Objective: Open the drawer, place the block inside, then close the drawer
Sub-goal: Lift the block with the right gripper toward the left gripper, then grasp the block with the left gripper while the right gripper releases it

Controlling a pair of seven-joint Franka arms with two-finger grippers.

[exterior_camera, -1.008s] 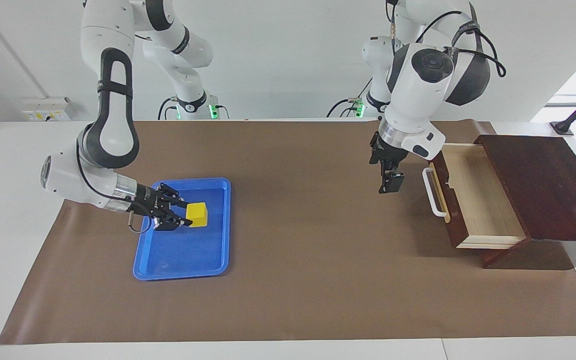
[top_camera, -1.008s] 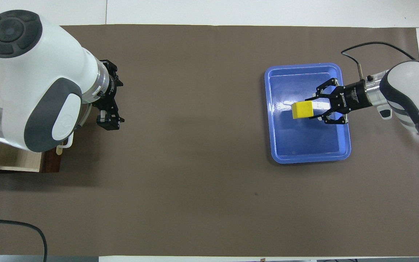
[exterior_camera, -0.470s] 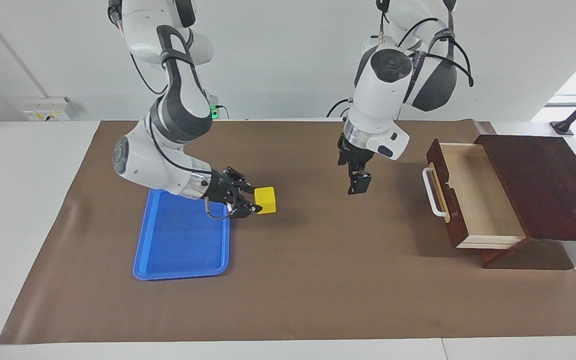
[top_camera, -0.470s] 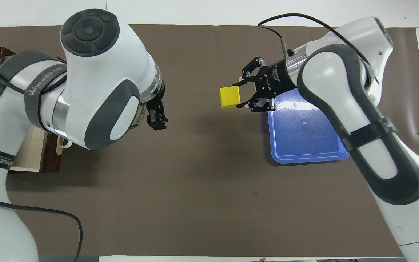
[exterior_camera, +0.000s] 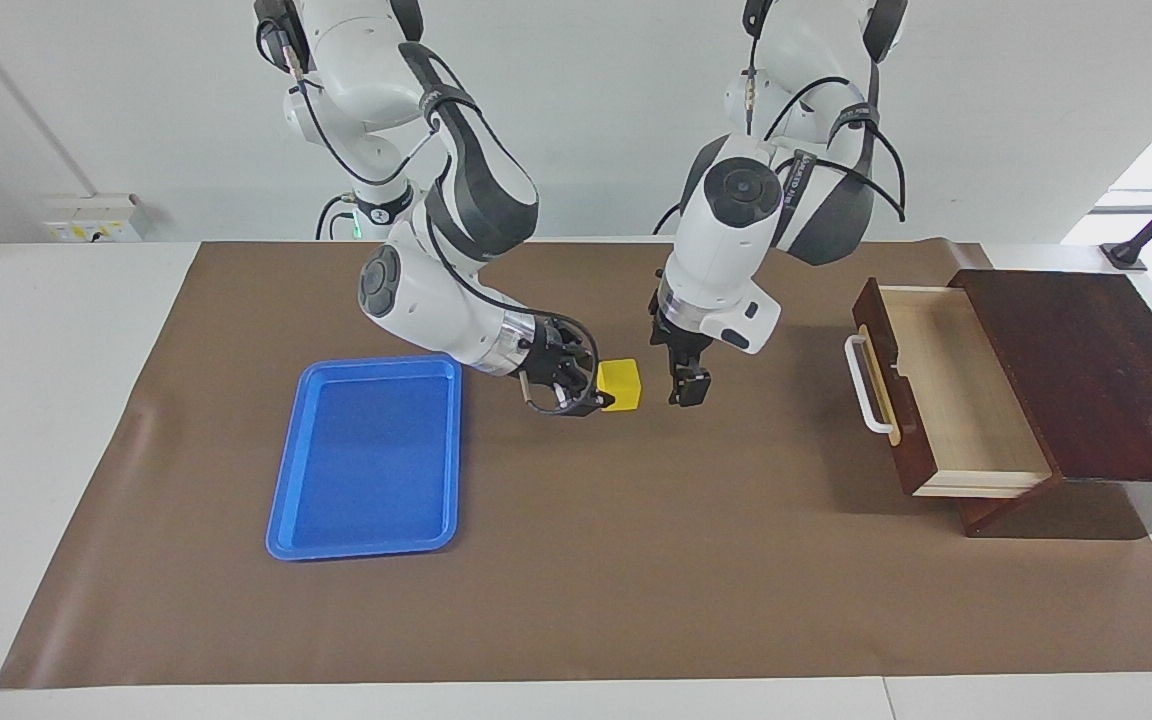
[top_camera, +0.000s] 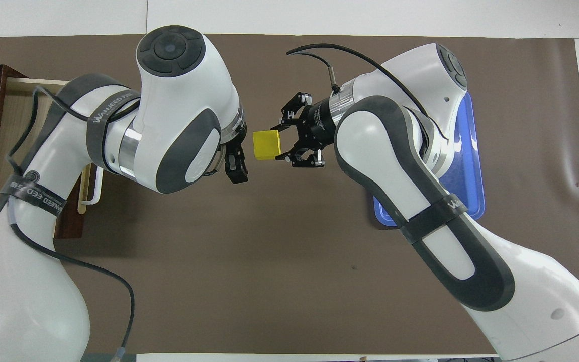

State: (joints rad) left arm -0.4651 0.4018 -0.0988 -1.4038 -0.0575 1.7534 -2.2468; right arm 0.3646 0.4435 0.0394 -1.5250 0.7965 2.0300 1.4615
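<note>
Over the middle of the brown paper-covered table [exterior_camera: 576, 560], the right gripper [exterior_camera: 596, 395] holds the small bright yellow cube [exterior_camera: 621, 385] clamped between its fingertips, up in the air and pointing toward the left arm's end. A second ago this gripper was down in the flat blue plastic tray [exterior_camera: 366, 455] with the block in its grasp; it has since lifted it out and carried it across, so the tray now lies empty, back toward the right arm's end from the gripper. The left gripper [exterior_camera: 688, 385] has meanwhile come away from the dark red-brown wooden drawer [exterior_camera: 946, 400] and now hangs just beside the cube, its fingers pointing down and, going by how it has stood throughout, spread as wide as it gets, holding nothing.

The drawer stands pulled out of its wooden box [exterior_camera: 1086, 370], white bar handle [exterior_camera: 864, 385] facing the grippers and the light wood interior bare. Opening therefore looks done, and the block is roughly midway between tray and drawer. With the two grippers meeting over the table's middle, a handover to the left arm seems the likely step in hand, since the drawer lies at that arm's end; placing and closing remain.

As for writing, the strap on the left arm reads "WANJEED" in the overhead view, with further lettering lower on the same arm that looks like "EED"; the right arm's strap carries similar lettering, partly hidden.
</note>
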